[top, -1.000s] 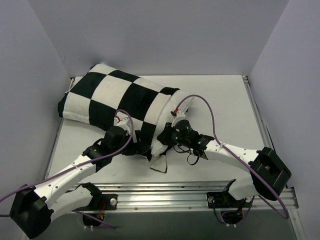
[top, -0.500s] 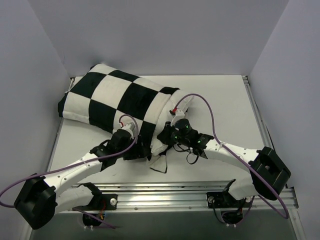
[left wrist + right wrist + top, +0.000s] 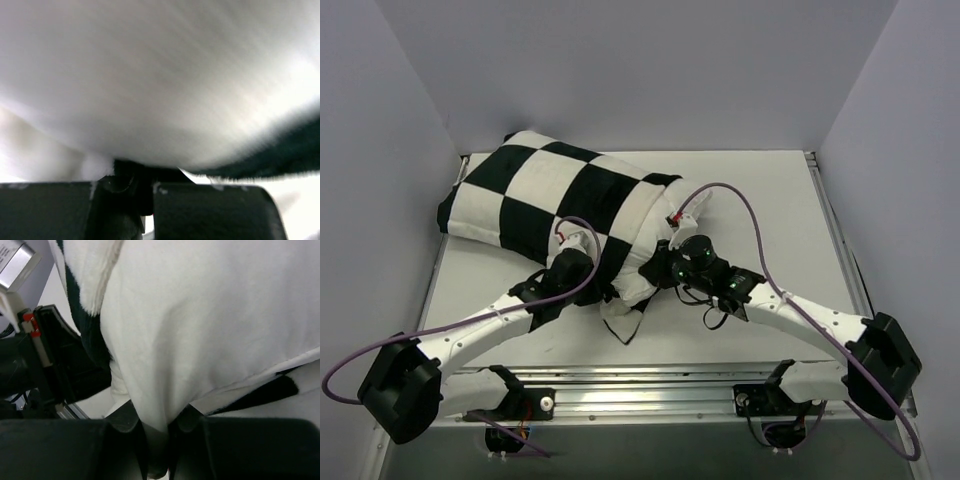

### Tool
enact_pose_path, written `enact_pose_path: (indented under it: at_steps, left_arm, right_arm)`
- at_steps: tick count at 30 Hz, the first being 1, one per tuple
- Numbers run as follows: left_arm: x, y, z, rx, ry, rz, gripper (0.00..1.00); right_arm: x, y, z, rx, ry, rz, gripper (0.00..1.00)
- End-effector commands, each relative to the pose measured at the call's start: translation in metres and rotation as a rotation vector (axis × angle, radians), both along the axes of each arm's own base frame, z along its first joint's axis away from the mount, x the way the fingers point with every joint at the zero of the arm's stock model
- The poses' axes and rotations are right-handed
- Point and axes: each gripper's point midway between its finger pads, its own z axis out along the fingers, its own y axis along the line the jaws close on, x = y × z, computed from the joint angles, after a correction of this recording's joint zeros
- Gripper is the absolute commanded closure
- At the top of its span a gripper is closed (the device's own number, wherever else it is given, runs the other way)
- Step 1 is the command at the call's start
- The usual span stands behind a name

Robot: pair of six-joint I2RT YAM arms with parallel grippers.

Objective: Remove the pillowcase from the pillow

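The left gripper (image 3: pixel 604 292) is clenched on the pillowcase (image 3: pixel 545 195) at its near hem, apparently so that the cover can be drawn off. The right gripper (image 3: pixel 658 278) is pinched on white fabric, judged to be the pillow (image 3: pixel 200 330), to anchor it. The long axis is laid from the grippers away to the far left, with the open end pointed toward them.

Two robot arms, the left arm (image 3: pixel 470 335) at lower left and the right arm (image 3: pixel 810 315) at lower right: white tubular links joined by bulky black housings. A purple cable (image 3: pixel 720 185) arcs loose over each. Small green lights (image 3: pixel 675 268) glow on the right one's black wrist. The fingers (image 3: pixel 75 450) are matt black blocks.
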Motion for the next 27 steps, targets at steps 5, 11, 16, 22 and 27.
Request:
enact_pose_path:
  at_steps: [5,11,16,22,27]
  left_arm:
    - [0.049,0.095,0.005,0.263,-0.111,0.487,0.98]
    - [0.053,0.144,-0.008,0.349,-0.094,0.716,0.98]
    - [0.058,0.155,-0.028,0.366,-0.026,0.744,0.98]
    - [0.059,0.121,-0.012,0.195,-0.048,0.6,0.91]
    - [0.032,0.121,0.025,0.121,-0.066,0.534,0.42]
  right_arm:
    - [-0.021,-0.051,0.182,0.147,-0.342,-0.053,1.0]
    - [-0.051,-0.102,0.254,0.181,-0.48,-0.086,1.0]
    - [-0.095,-0.096,0.269,0.187,-0.505,0.135,1.0]
    - [-0.128,-0.068,0.225,0.163,-0.397,0.416,0.9]
    - [-0.068,-0.09,0.191,0.012,-0.312,0.077,0.43]
